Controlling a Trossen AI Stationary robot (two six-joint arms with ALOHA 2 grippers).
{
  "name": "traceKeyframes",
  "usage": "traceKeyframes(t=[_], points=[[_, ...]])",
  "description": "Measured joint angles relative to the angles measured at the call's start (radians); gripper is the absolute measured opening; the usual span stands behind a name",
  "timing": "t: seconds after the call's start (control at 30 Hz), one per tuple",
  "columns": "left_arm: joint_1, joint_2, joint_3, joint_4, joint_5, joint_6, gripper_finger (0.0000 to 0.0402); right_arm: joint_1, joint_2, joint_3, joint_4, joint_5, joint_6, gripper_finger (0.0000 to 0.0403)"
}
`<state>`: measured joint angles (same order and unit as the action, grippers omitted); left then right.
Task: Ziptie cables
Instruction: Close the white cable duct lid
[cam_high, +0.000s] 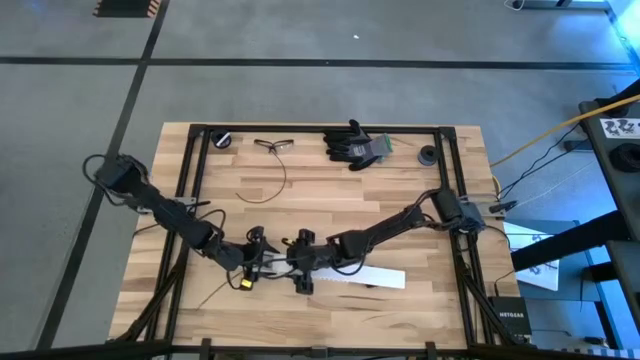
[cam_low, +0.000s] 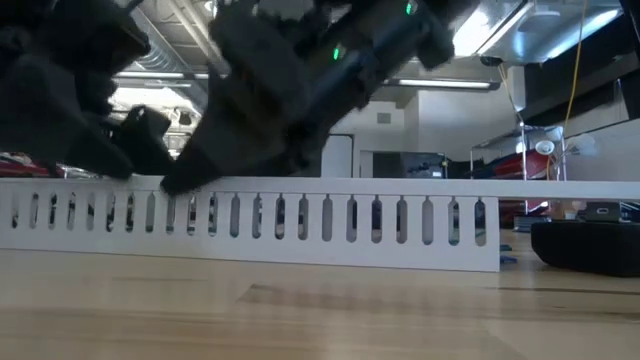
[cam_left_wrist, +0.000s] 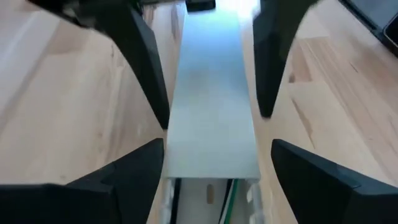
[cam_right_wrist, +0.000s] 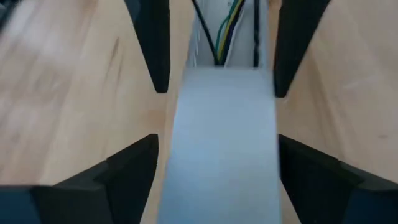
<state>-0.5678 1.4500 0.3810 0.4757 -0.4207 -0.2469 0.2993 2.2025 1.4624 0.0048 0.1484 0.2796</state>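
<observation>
I've got both pincers, left (cam_high: 268, 266) and right (cam_high: 300, 268), spread apart astride the white slotted duct (cam_high: 362, 277) w/ cables (cam_right_wrist: 222, 28) inside (zipties not visible), so next I'd need a ziptie.

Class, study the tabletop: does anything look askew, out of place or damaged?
Nothing looks damaged or spilled. One oddity: the white slotted duct lies slightly askew on the table, its flat cover closing only part of it, so wires show at the uncovered end.
</observation>
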Motion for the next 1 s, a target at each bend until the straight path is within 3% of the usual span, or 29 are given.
traceKeyframes(t=[0.17,0.3,0.4,0.7,1.0], points=[[-0.001,-0.122,0.063,-0.258,0.004,0.014,0.0282,0.0,-0.059,0.0,-0.108,0.017,-0.027,0.0298],[-0.019,-0.223,0.112,-0.503,0.003,-0.095,0.0282,0.003,-0.089,0.0,-0.163,0.026,-0.049,0.0298],[-0.049,-0.263,0.1,-0.579,0.006,-0.147,0.0282,0.01,-0.09,-0.001,-0.158,0.025,-0.065,0.0298],[-0.098,-0.237,-0.034,-0.428,-0.057,-0.177,0.0282,0.021,-0.089,-0.11,0.046,0.042,-0.029,0.0298],[-0.09,-0.166,-0.095,-0.217,-0.062,-0.136,0.0279,0.021,-0.089,-0.124,0.051,0.043,0.004,0.0298]])
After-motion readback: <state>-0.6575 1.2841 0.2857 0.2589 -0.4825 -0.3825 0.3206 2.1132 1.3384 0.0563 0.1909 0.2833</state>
